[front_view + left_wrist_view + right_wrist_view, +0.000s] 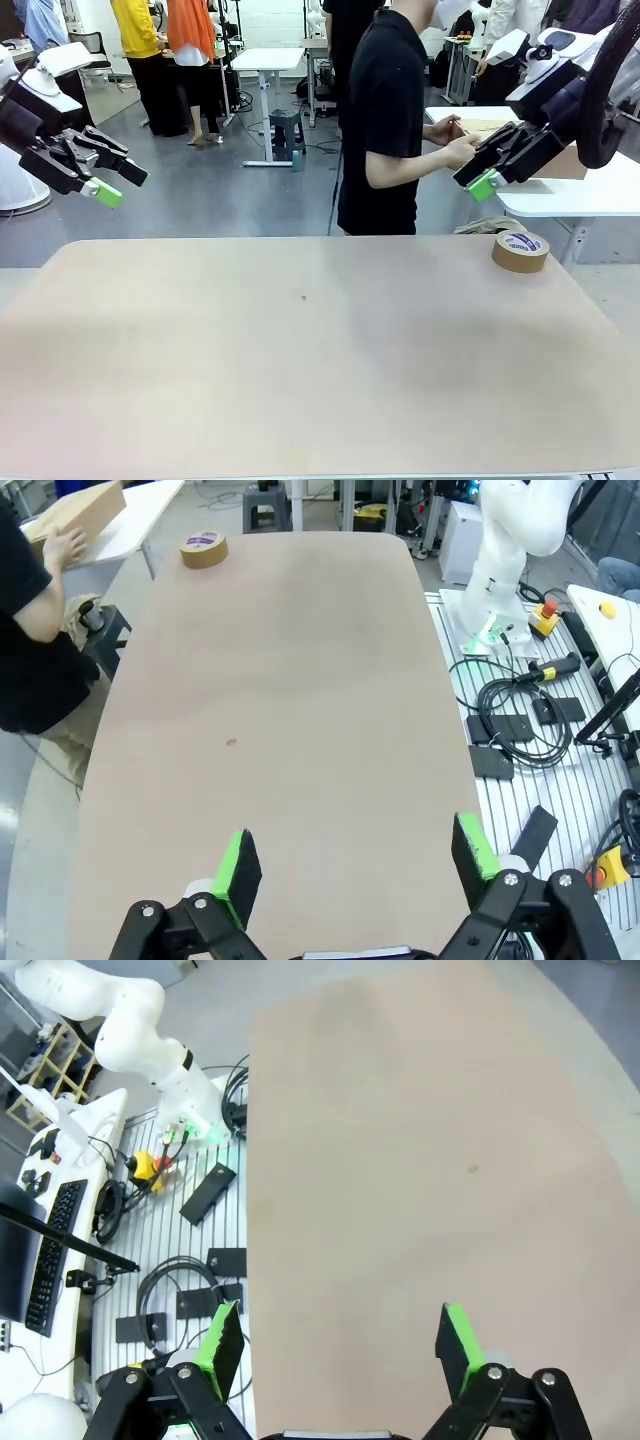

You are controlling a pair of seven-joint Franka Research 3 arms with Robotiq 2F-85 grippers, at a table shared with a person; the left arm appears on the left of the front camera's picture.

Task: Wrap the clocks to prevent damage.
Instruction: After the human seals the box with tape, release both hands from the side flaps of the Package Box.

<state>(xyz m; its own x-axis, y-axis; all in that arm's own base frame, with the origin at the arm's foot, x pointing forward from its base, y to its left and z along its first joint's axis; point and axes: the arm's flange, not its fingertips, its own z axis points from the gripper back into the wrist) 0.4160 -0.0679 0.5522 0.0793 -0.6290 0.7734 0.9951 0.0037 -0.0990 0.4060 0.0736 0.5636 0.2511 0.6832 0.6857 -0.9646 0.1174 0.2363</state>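
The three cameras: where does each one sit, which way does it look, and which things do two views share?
Front view: between the arms, facing the person across the table; both grippers, left and right, hang raised and open.
Left wrist view: above the table, looking along it to the tape roll; own open fingers below.
Right wrist view: above the table's edge; own open fingers below.
Shared: tape roll and person, front and left wrist.

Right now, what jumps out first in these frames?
A roll of brown tape sits alone at the far right corner of the tan table. The left gripper and right gripper hang open above the table's two sides. Beyond the far edge, a person in black reaches toward a cardboard box on a side table.
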